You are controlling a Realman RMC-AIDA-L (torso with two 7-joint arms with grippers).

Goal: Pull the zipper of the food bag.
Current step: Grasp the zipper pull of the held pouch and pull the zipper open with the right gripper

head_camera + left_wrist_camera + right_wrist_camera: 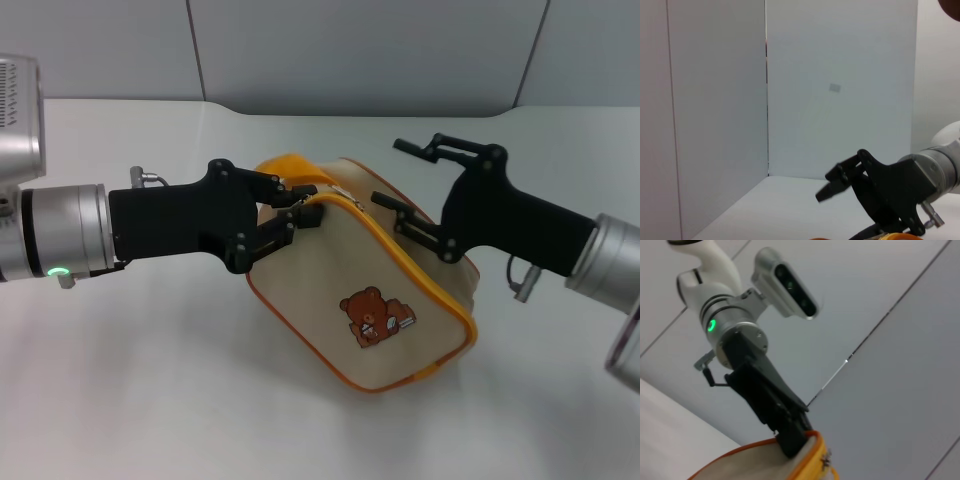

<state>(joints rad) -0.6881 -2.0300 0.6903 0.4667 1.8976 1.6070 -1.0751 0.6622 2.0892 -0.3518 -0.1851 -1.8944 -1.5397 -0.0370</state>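
White table (130, 380); cream canvas food bag (330, 290) lies at centre, tilted, bear picture facing up. Left gripper (292, 222) comes in from 9 o'clock, jaws closed down on the bag's top corner at the zipper (312, 212); pull tab itself can be made out. Right gripper (415, 190) at 2 o'clock, jaws wide apart, lower finger touching the bag's far edge, holding nothing.
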